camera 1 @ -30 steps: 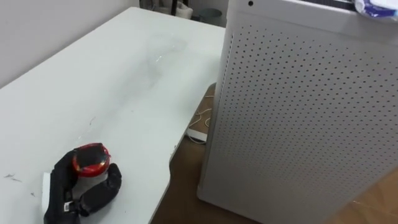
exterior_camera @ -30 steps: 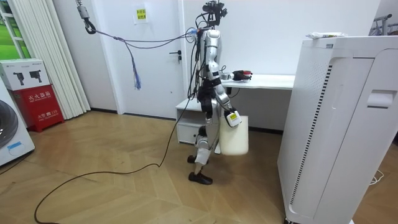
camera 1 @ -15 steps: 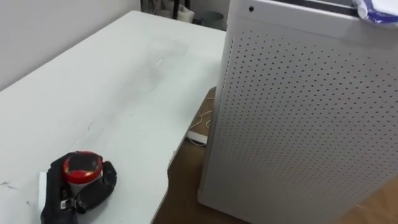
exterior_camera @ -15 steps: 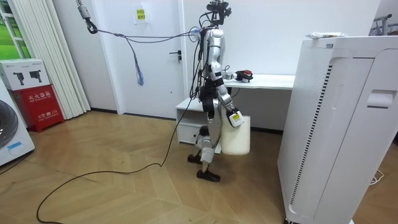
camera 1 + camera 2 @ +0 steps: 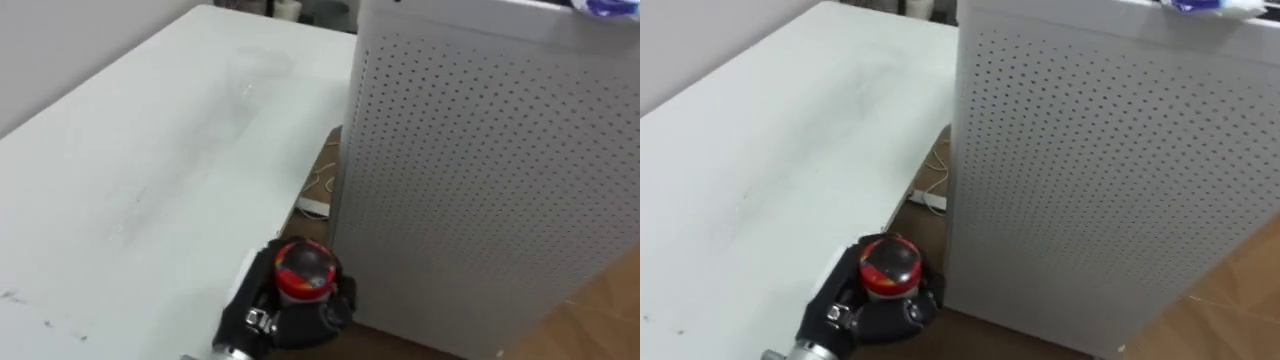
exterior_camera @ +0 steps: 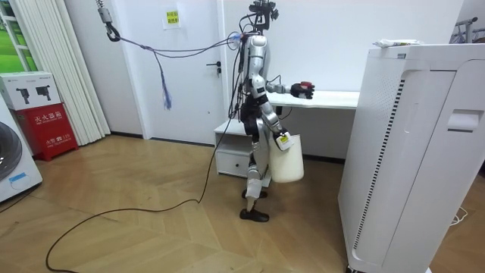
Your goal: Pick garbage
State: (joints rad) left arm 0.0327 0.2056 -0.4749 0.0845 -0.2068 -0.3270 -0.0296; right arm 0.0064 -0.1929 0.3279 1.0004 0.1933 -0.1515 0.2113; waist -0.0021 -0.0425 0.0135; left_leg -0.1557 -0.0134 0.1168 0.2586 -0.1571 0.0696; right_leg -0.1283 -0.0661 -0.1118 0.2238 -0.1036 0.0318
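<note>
My left hand [image 5: 290, 305] has its fingers clamped on the red-topped garbage [image 5: 303, 268], held at the desk [image 5: 120, 160] near right edge, just beside the white perforated cabinet [image 5: 480, 170]. My right hand [image 6: 281, 141] hangs low at the white bin [image 6: 288, 163]; can't tell its fingers. Risk: swinging right could knock the garbage against the cabinet and loosen my hold. No readable print on it.

White table [image 5: 140, 150] at left; tall perforated white cabinet [image 5: 480, 170] just beside it; blue-white object [image 5: 605, 7] on cabinet top; white cable [image 5: 322, 185] on floor between.
</note>
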